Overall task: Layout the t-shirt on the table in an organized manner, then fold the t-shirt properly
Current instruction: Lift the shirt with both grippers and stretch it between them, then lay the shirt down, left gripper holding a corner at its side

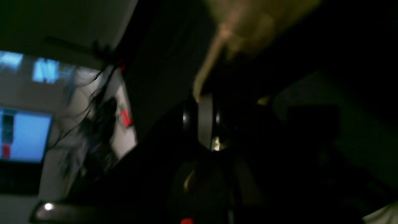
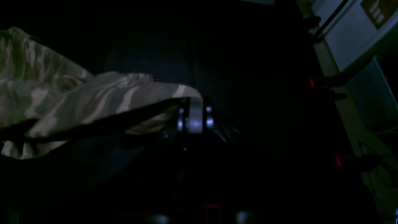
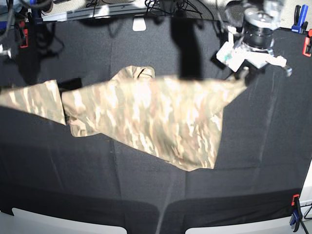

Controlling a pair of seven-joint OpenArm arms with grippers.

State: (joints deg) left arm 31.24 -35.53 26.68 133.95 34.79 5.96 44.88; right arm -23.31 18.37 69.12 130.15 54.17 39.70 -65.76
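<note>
Shirt [image 3: 156,117] stretched taut over table [image 3: 263,146], one corner pinched in left gripper [image 3: 242,74], the opposite end clamped in right gripper [image 2: 193,102] off base view's left edge, likely held apart to spread fabric flat before laying down.

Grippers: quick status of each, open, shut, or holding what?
Left gripper: shut on the t-shirt, pinching a corner and lifting it.
Right gripper: shut on the t-shirt's other end, fabric stretched from it.
</note>
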